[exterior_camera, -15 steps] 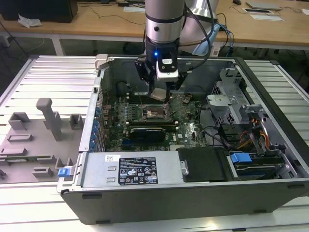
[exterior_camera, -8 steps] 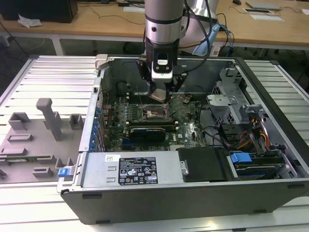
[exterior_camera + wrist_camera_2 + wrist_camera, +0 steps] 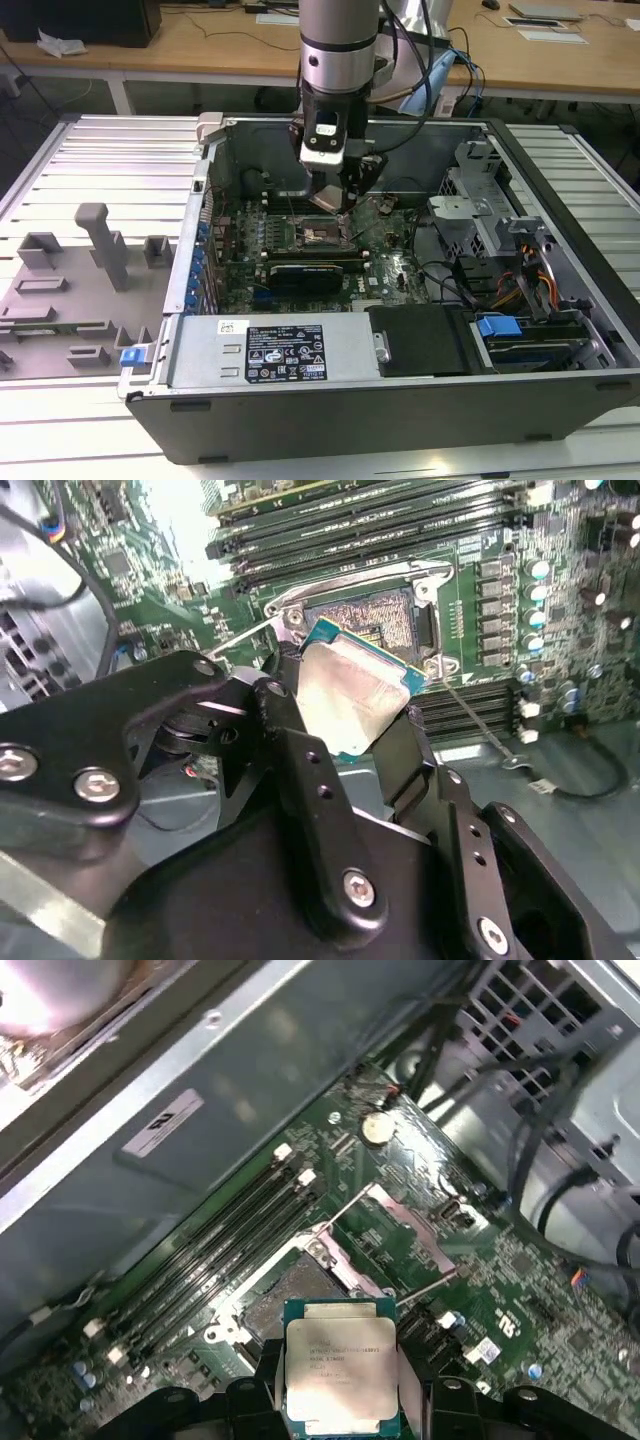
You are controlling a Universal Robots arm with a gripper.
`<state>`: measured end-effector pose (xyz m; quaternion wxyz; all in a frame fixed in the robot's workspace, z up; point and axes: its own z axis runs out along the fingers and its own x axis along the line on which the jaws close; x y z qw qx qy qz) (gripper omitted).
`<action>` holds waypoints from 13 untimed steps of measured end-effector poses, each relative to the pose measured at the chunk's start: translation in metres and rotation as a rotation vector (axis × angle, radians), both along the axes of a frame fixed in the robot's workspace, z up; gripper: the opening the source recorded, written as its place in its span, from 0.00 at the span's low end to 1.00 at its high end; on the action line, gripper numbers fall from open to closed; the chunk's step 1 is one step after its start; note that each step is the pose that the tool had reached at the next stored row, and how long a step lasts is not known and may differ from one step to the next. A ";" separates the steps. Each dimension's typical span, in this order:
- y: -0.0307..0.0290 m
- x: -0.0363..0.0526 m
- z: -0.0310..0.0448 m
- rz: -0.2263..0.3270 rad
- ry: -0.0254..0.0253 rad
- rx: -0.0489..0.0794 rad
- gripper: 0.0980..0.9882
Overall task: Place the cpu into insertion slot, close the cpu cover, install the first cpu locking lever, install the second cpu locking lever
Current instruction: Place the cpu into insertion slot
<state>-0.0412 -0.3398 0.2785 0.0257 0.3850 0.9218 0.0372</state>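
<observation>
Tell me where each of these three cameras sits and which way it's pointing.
Exterior view: off the arm, raised, looking down into the open computer case; the arm and gripper show.
First wrist view: on the arm, looking along the gripper at the motherboard; its fingers clamp the cpu.
Second wrist view: on the arm, facing the insertion slot; the gripper's black body shows.
Shared: both wrist views show the held cpu and the insertion slot.

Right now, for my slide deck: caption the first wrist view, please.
Gripper holding the cpu close to the uncovered insertion slot.
</observation>
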 end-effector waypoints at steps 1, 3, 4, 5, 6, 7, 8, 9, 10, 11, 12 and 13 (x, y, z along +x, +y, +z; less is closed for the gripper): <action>0.0000 0.0000 -0.0004 -0.027 0.0000 0.000 0.50; 0.0000 0.0000 -0.0013 -0.090 0.0000 0.000 0.50; 0.0000 0.0000 -0.0016 -0.112 0.0000 0.000 0.50; 0.0000 0.0000 -0.0020 -0.138 0.0000 0.000 0.50; 0.0000 0.0000 -0.0023 -0.163 0.0000 0.000 0.50; 0.0000 0.0000 -0.0027 -0.193 0.0000 0.000 0.50; 0.0000 0.0000 -0.0030 -0.213 0.0000 0.000 0.50; 0.0000 0.0000 -0.0032 -0.229 0.0000 0.000 0.50; 0.0000 0.0000 -0.0034 -0.248 0.0000 0.000 0.50; 0.0000 0.0000 -0.0037 -0.265 0.0000 0.000 0.50; 0.0000 0.0000 -0.0039 -0.287 0.0000 0.000 0.50; 0.0000 0.0000 -0.0041 -0.302 0.0000 0.000 0.50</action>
